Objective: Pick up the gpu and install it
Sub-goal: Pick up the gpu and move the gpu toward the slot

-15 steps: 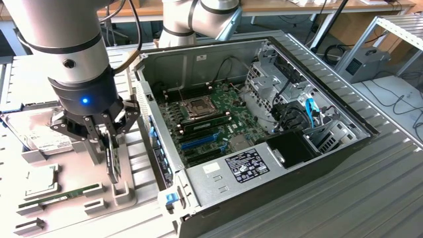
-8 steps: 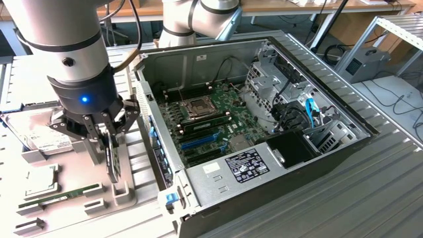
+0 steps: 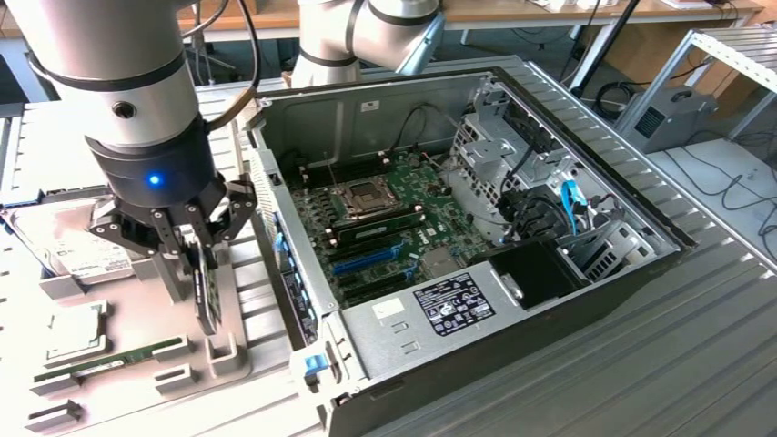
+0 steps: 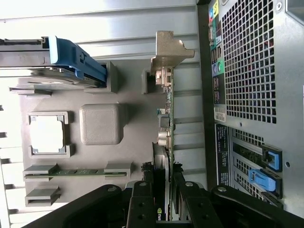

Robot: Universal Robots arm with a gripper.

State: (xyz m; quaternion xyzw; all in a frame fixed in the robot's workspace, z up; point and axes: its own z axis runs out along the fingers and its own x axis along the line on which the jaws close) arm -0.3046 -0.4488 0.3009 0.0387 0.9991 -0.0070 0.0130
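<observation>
Beside the open computer case point(image 3: 570, 300), above the worktop's grey parts holder point(image 4: 102, 123), the gpu point(image 4: 167, 128) hangs on edge out of its slot. Your gripper point(image 4: 164, 178) has its fingers point(image 4: 142, 194) pinching the card's two faces near one end. Treat it as light and stiff but fragile, and grip bare board, not components.

The gpu point(image 3: 207, 305) is shown black, edged in green. The motherboard point(image 3: 401, 205) is coloured green, and the case grille point(image 4: 249, 61) is patterned with square holes.
</observation>
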